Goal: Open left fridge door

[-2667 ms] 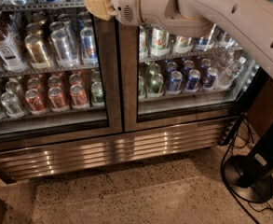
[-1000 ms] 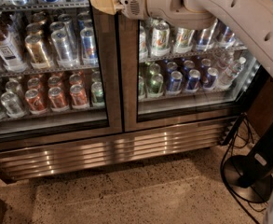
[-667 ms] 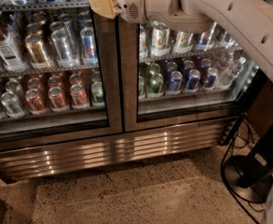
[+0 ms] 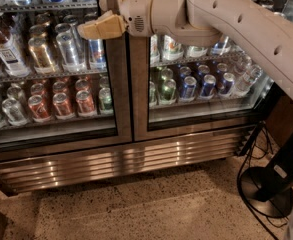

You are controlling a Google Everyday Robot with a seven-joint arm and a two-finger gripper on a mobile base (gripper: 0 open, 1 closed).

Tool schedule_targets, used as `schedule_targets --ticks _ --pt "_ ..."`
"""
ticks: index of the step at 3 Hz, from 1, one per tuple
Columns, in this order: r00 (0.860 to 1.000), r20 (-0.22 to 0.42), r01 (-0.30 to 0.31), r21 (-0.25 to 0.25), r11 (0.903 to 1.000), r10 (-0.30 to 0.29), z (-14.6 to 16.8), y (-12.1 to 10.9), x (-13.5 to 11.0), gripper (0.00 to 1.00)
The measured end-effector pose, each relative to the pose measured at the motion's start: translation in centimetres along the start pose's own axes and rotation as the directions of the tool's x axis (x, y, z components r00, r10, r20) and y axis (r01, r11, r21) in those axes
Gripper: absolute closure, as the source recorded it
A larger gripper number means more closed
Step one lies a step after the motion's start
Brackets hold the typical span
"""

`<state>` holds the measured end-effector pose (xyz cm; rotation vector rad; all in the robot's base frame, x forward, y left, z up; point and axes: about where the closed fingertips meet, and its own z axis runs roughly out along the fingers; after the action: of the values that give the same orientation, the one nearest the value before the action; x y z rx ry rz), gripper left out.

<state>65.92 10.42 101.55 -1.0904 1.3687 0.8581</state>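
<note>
The fridge [image 4: 121, 161] is a wide steel drinks cooler with a ribbed grille along its base. The left fridge door [image 4: 120, 109] is a glass pane in a brushed-steel frame and lies flush with its twin, showing no gap at the centre. Behind its glass are shelves of cans and a bottle. My gripper [image 4: 93, 28] is a tan wedge on the end of the beige arm [image 4: 226, 19]. It points left, in front of the upper right edge of the left door, over the frame and the glass beside it.
The right glass door [image 4: 201, 84] shows blue and green cans. A black round stand base [image 4: 268, 189] with trailing cables sits on the floor at the right. Speckled floor [image 4: 136, 209] spreads in front of the grille.
My gripper has come down and a little to the left, from the top edge of the view to the level of the upper shelf. The doors have not moved.
</note>
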Motion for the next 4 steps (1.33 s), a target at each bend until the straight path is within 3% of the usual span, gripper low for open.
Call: schedule_targets --ticks 2,4 --pt "1.000 0.005 -0.005 -0.010 0.9999 0.005 0.2 1.0 0.0 0.61" --pt "1.000 0.005 -0.005 -0.010 0.9999 0.005 -0.1 -0.3 -0.5 0.98"
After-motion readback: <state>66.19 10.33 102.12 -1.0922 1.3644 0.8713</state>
